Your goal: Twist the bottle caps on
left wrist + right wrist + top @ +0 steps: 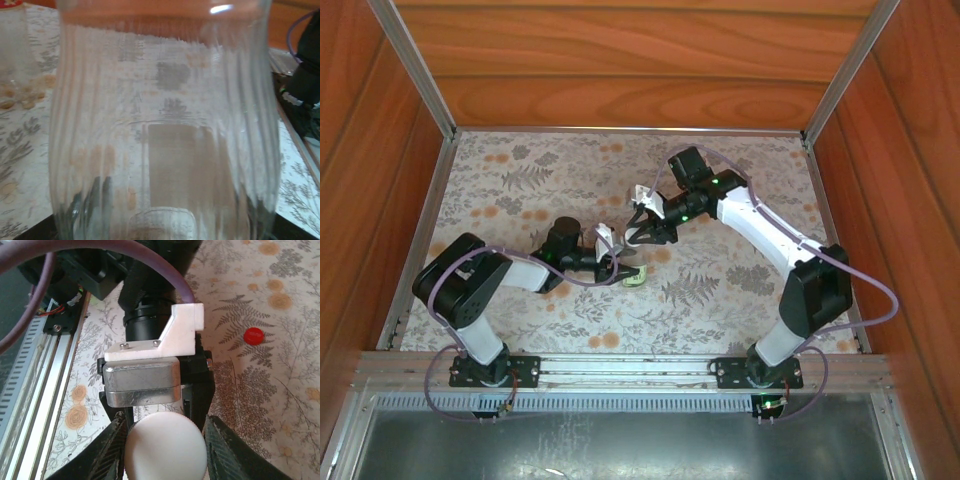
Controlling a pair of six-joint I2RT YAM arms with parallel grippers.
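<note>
Pinching white cap (165,447) (right jaws), bottle (165,125), green label (636,278) unreadable.

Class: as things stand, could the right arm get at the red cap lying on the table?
Probably not yet. The red cap lies in the open with nothing around it, but the right pincer is closed on the white cap and would have to release it first.

White-shelled, black-jointed left arm (525,272) and matching right arm (760,225) stand on black base plates (485,372). A thin purple cable (172,274) loops along each. Small green lights (715,183) dot the right wrist.
</note>
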